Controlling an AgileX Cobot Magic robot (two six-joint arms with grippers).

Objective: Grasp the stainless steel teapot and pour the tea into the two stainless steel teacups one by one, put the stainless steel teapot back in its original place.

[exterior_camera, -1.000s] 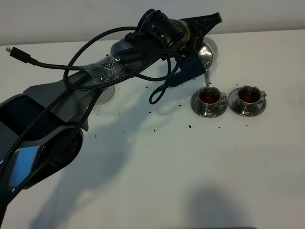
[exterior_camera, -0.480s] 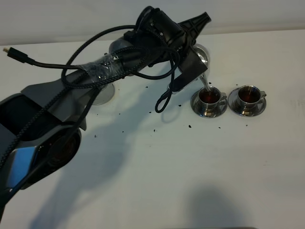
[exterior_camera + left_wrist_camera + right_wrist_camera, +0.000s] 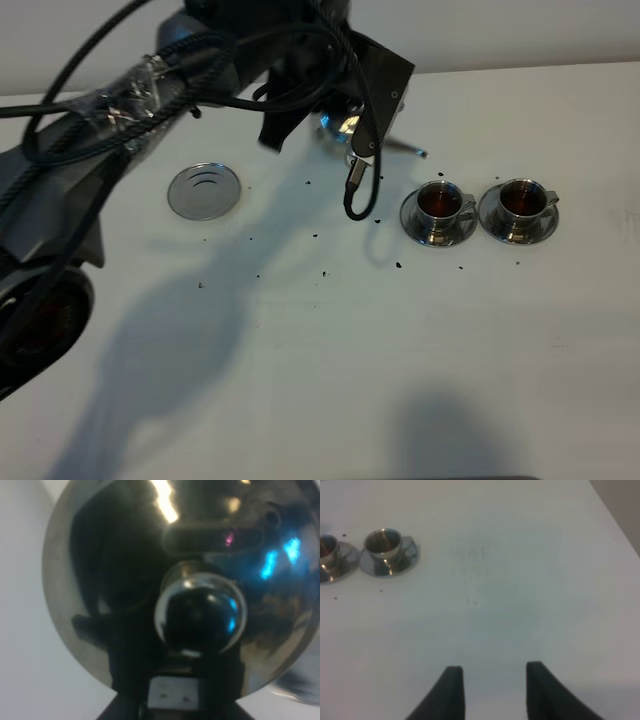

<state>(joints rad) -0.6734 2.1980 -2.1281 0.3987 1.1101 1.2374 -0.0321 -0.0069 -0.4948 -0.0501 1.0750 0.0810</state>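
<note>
Being carried above the table, the stainless steel teapot [image 3: 175, 580] is being held up by the left gripper [image 3: 340, 100] behind and to the left of the two stainless steel teacups [image 3: 438, 203], its thin spout [image 3: 400, 148] pointing toward them but well clear. Its domed lid and knob are filling the left wrist view, with the left fingers showing dark at the bottom edge, either side of the handle; they are clamped on the handle, and the pot is being kept aloft. Both cups, each on its saucer, are being seen with dark tea in them, so pouring is judged done and the return step is judged to be in hand. The bare saucer [image 3: 204, 190] is lying well apart to the left. A level carry across and a centred lowering onto it are being called for next. The right gripper [image 3: 490, 690] is being held idle, fingers parted and holding nothing.
</note>
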